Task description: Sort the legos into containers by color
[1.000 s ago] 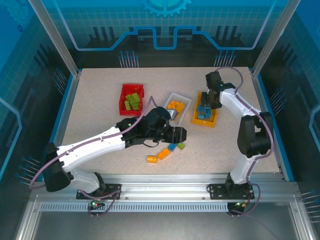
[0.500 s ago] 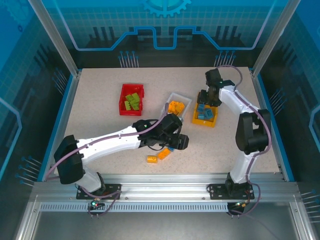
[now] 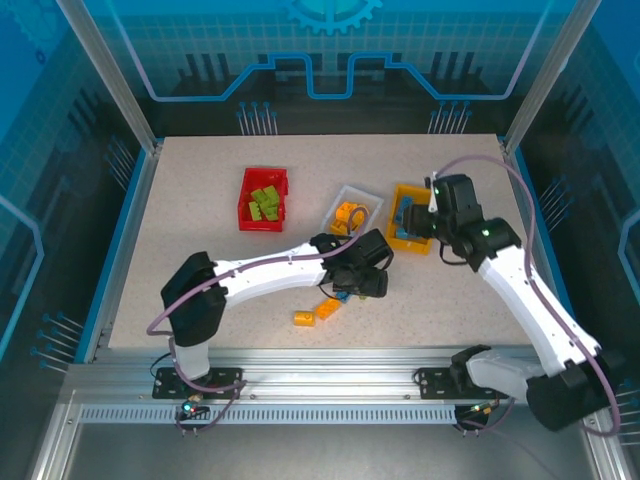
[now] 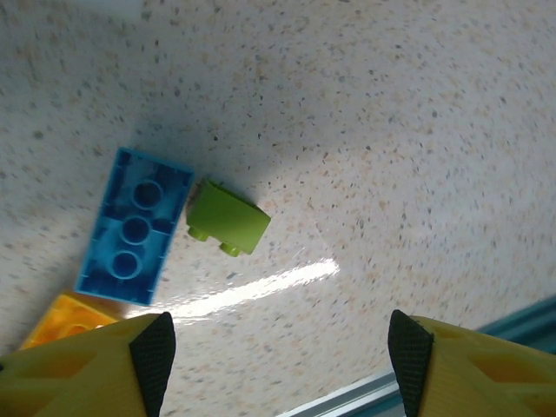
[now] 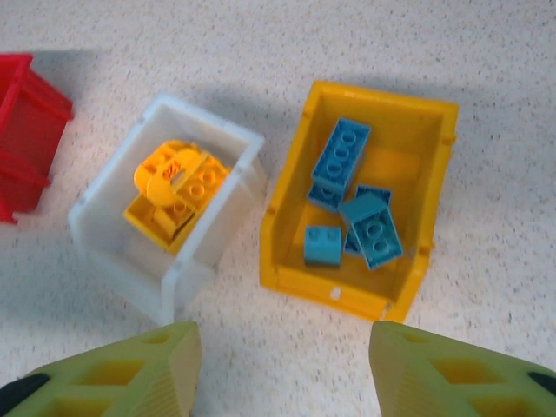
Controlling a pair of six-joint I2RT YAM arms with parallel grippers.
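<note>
My left gripper [image 4: 280, 354] is open over the bare table, nothing between its fingers [image 4: 155, 354]. Just beyond it lie a lime green brick [image 4: 228, 217] on its side, a blue brick [image 4: 135, 226] touching it, and the corner of an orange brick [image 4: 62, 318]. In the top view the left gripper [image 3: 362, 283] hides most of these. My right gripper [image 5: 282, 373] is open and empty, short of the yellow bin [image 5: 347, 291] holding several blue bricks [image 5: 372, 228]. The white bin [image 5: 130, 261] holds orange bricks [image 5: 174, 191].
The red bin [image 3: 243, 205] with green bricks [image 3: 265, 203] stands at the back left. Two orange bricks [image 3: 303, 318] [image 3: 326, 307] lie loose near the front edge. The white bin [image 3: 372, 195] and yellow bin [image 3: 393, 215] stand close together mid-table.
The left arm has come down over the loose bricks. The right arm has lifted higher.
</note>
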